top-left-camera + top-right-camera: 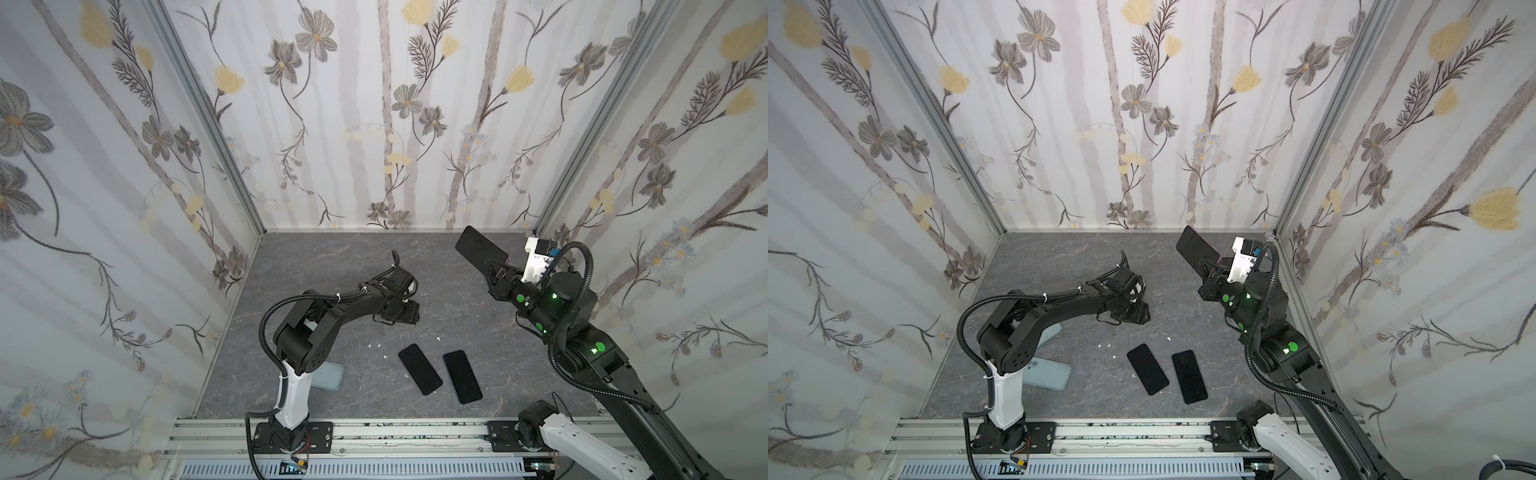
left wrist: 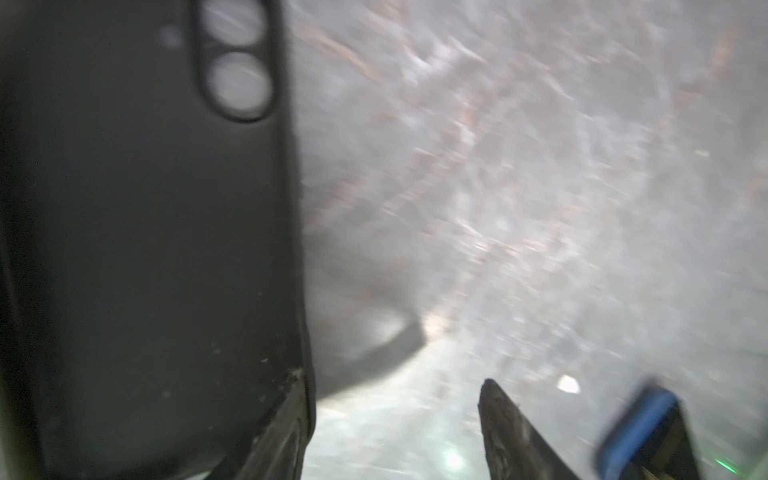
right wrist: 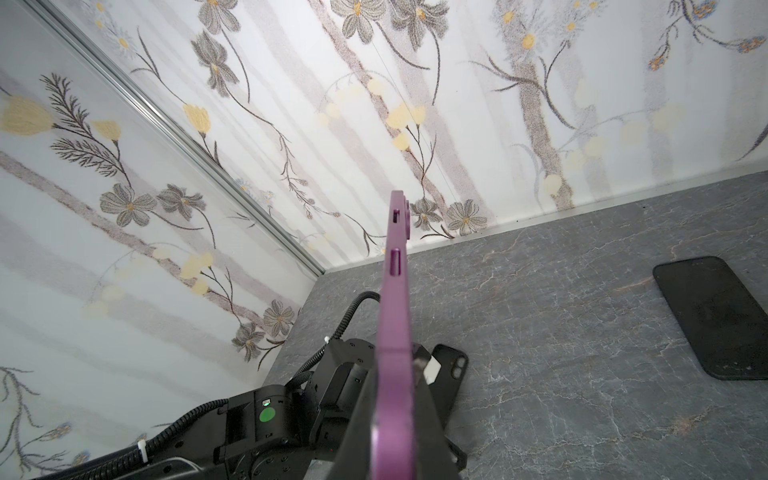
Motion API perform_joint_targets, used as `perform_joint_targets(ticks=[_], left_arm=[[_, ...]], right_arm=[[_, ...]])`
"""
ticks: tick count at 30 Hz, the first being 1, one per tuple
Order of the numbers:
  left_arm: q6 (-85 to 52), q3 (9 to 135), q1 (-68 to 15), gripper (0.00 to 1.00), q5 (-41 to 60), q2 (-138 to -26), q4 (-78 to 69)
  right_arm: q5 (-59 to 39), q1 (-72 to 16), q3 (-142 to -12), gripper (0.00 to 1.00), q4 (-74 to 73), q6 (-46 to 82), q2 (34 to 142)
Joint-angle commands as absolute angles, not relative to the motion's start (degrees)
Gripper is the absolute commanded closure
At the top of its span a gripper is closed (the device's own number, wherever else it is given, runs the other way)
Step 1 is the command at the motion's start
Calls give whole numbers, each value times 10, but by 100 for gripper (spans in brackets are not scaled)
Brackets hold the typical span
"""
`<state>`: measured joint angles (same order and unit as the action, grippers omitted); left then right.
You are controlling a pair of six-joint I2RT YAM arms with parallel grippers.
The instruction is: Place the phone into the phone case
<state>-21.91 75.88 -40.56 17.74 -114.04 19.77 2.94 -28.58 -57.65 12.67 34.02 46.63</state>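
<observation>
My right gripper (image 1: pixel 494 270) is raised near the back right corner, shut on a purple phone (image 1: pixel 478 249) whose dark screen faces up. In the right wrist view the phone (image 3: pixel 395 291) stands edge-on between the jaws of that gripper (image 3: pixel 395 365). A black phone case (image 1: pixel 411 313) lies on the table's middle, under my left gripper (image 1: pixel 395 309). The left wrist view shows the case (image 2: pixel 145 249) with its camera cut-outs, one finger (image 2: pixel 282 424) against its edge. That gripper (image 2: pixel 390 378) is open, with only table between the fingers.
Two dark phones (image 1: pixel 419 368) (image 1: pixel 462 376) lie side by side near the front. A light blue case (image 1: pixel 1050 374) lies by the left arm's base, partly hidden, and another (image 1: pixel 1052 332) shows under that arm. Walls close in left, back and right.
</observation>
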Motion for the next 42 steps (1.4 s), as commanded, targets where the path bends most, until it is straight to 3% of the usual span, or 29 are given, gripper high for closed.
perform_joint_targets(ticks=[1, 11, 20, 33, 42], left_arm=[[-236, 795, -399, 33, 222, -1130, 201], [-97, 948, -334, 36, 43, -1213, 327], [-106, 963, -342, 46, 37, -1251, 327], [-178, 746, -362, 44, -58, -1123, 294], [-271, 609, -424, 43, -18, -1032, 264]], right_arm=[[28, -285, -586, 100, 93, 341, 470], [38, -285, -586, 100, 93, 341, 468], [48, -285, -589, 100, 98, 337, 467], [40, -284, -585, 100, 96, 339, 481], [29, -283, -576, 100, 88, 346, 485]])
